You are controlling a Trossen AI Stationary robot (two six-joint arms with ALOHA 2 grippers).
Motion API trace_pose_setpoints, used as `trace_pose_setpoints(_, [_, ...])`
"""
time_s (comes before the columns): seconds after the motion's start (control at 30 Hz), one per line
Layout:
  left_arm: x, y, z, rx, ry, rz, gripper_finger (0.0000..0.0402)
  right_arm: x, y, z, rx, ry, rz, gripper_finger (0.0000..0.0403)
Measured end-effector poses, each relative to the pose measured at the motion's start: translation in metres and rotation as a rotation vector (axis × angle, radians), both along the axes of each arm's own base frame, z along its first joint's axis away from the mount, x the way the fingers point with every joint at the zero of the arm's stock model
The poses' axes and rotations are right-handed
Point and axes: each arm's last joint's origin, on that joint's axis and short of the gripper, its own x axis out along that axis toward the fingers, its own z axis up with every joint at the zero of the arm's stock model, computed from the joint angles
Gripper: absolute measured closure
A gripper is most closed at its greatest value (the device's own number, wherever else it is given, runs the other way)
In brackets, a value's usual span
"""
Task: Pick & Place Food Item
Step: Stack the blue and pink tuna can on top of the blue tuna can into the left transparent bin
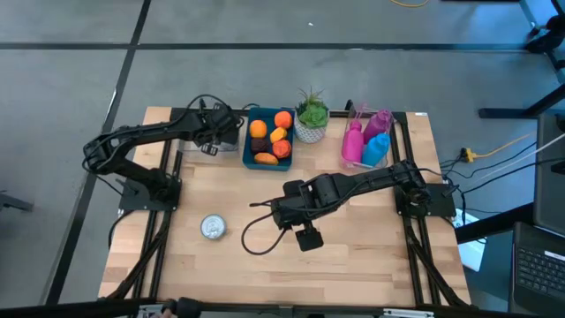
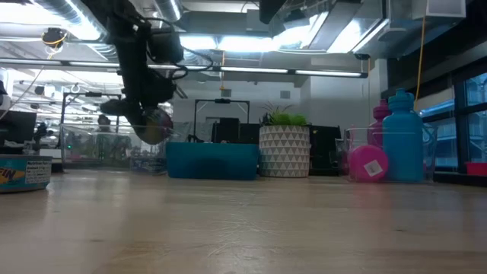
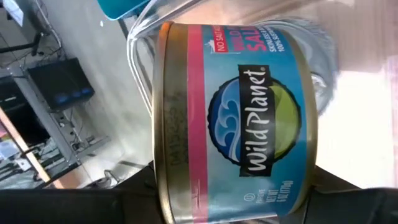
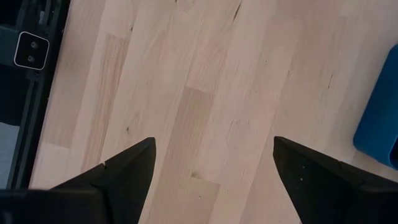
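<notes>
My left gripper (image 1: 228, 132) is at the far side of the table, just left of the blue bin (image 1: 267, 137), and is shut on a tuna can (image 3: 236, 118) with a blue label and a pink band. The low view shows that can (image 2: 154, 125) held above the tabletop. The bin holds orange, red and dark toy fruits (image 1: 269, 141). A second can (image 1: 213, 227) stands on its flat bottom on the near left of the table. My right gripper (image 4: 214, 162) hangs open over bare wood at the table's middle (image 1: 282, 212). My left gripper pinches the tuna can between its two fingers, one finger (image 3: 140, 190) at each flat end, at the end's rim (image 3: 163, 180). The fingers slant downward toward the right. The can is lifted clear of the table and lies on its side in the hold.
A potted plant (image 1: 311, 119) stands right of the bin, and a clear holder with a pink and a blue bottle (image 1: 369, 141) stands at the far right. A clear plastic rim (image 3: 140, 43) shows behind the held can. Bare wood lies near and right of the loose can.
</notes>
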Motion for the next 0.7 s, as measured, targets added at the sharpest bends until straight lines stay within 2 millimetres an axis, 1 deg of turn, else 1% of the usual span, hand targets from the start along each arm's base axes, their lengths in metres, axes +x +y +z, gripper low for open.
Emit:
trace_pose_setpoints(0.1, [0.001, 0.009, -0.004, 0.003, -0.004, 0.02, 0.0231, 0.0, 0.0, 0.0, 0.0, 0.0, 0.001, 0.0083])
trace_pose_setpoints(0.2, [0.001, 0.015, -0.012, -0.041, -0.004, 0.019, 0.0231, 0.0, 0.0, 0.0, 0.0, -0.001, 0.001, 0.0083])
trace_pose_setpoints(0.37, [0.004, 0.024, -0.024, -0.037, 0.034, 0.053, 0.0226, 0.0, 0.0, 0.0, 0.0, -0.001, 0.001, 0.0083])
trace_pose_setpoints(0.47, [0.005, 0.026, -0.027, -0.052, 0.022, 0.056, 0.0206, 0.0, 0.0, 0.0, -0.003, -0.002, 0.0, 0.0082])
trace_pose_setpoints(0.6, [0.009, 0.028, -0.025, -0.04, -0.032, 0.051, 0.0166, 0.0, -0.001, 0.0, -0.003, -0.002, -0.001, 0.0083])
trace_pose_setpoints(0.7, [0.008, 0.028, -0.025, -0.026, -0.006, 0.065, 0.0142, 0.0, -0.001, 0.0, -0.003, -0.002, -0.002, 0.0082])
